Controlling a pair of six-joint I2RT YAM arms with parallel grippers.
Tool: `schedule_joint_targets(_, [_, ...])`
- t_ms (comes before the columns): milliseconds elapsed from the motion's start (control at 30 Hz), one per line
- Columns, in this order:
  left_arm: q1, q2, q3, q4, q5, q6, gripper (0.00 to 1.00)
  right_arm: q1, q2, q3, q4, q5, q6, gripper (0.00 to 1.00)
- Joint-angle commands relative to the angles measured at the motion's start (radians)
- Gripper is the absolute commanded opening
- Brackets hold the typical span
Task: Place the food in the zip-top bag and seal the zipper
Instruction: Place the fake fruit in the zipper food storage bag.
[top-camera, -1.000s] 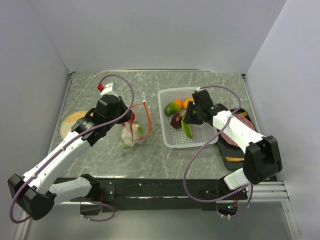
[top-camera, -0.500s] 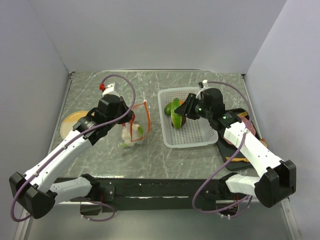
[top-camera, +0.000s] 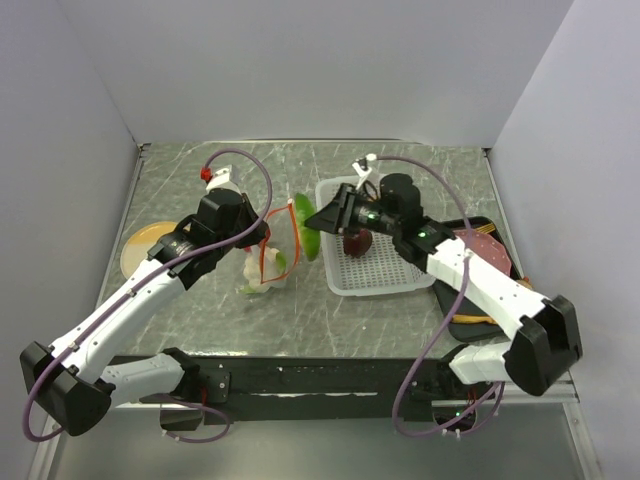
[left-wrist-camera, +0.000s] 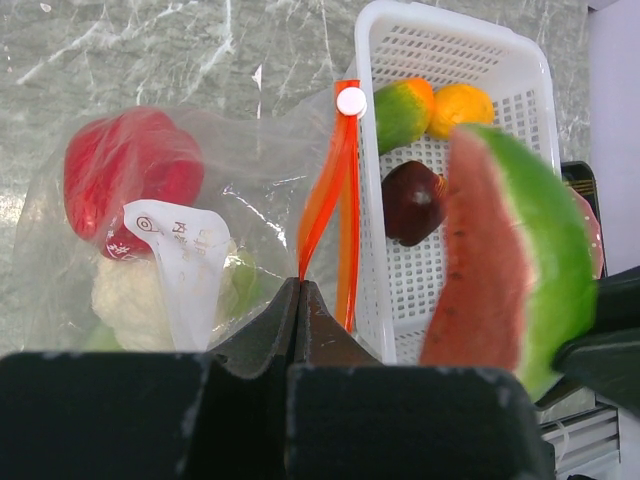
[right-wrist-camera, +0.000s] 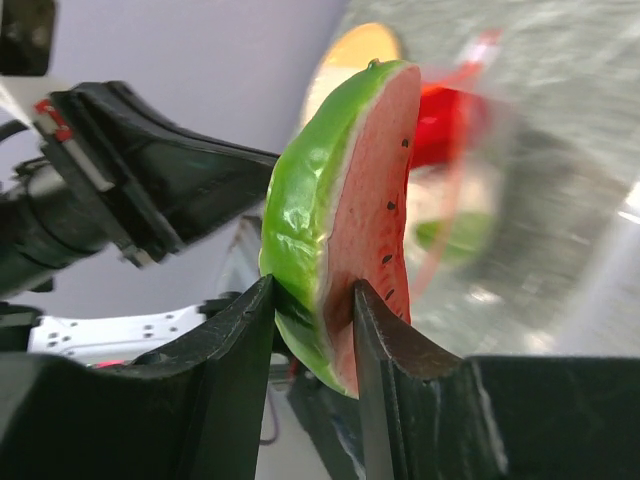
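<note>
Where the right hand (top-camera: 322, 214) is: lifted above the worktop (top-camera: 300, 315), past the left rim of the white basket (top-camera: 385, 290), close to the left hand (top-camera: 258, 240).
Right hand grip: fingers (right-wrist-camera: 235, 330) pressed onto both faces of the watermelon slice (right-wrist-camera: 340, 200), which stands on edge with its green rind facing up.
Left hand grip: pressed together, pinching the zipper (left-wrist-camera: 335, 200) at the edge of the zip-top bag (left-wrist-camera: 200, 230).
Bag: hangs from the left hand with its bottom on the worktop, and its mouth shows from above as an orange-red loop.
Already in the bag: red pepper (left-wrist-camera: 125, 175) and cauliflower (left-wrist-camera: 135, 300), beyond the left hand's fingertips.
In the way: the zipper strip on the side facing the right hand stands just in front of the slice, which is outside the mouth.
Behind the right hand: the basket holds the mango (left-wrist-camera: 400, 110), orange (left-wrist-camera: 465, 105) and dark purple ball (left-wrist-camera: 410, 200). From above only the ball shows, because the right hand covers the other two.
Under the right forearm: a dark tray (top-camera: 480, 300) with a pink slab (top-camera: 482, 245) and yellow sticks (top-camera: 470, 320).
Outboard of the left arm: a round plate (top-camera: 135, 245).
Change in half a second: the right hand and slice were over the basket and now sit beside the bag mouth. The left hand and bag have barely shifted.
</note>
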Motion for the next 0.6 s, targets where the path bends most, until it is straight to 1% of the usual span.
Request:
schedule_joint_targets(0, [0.000, -0.012, 0.035, 0.015, -0.009, 0.012, 0.01, 0.064, 0.056, 0.014, 0.256, -0.007, 0.098, 0.25])
schedule_joint_targets(100, [0.000, -0.014, 0.042, 0.009, -0.018, 0.012, 0.01, 0.081, 0.098, -0.015, 0.398, -0.005, 0.175, 0.25])
schedule_joint_targets(200, [0.000, -0.020, 0.034, 0.016, -0.018, 0.006, 0.01, 0.090, 0.124, -0.027, 0.456, 0.041, 0.195, 0.25])
schedule_joint_targets(400, [0.000, -0.037, 0.042, 0.022, -0.021, 0.005, 0.01, 0.096, 0.121, -0.096, 0.495, 0.160, 0.197, 0.24])
schedule_joint_targets(567, [0.000, -0.034, 0.048, 0.024, -0.021, 0.005, 0.01, 0.129, 0.112, -0.147, 0.477, 0.199, 0.175, 0.23])
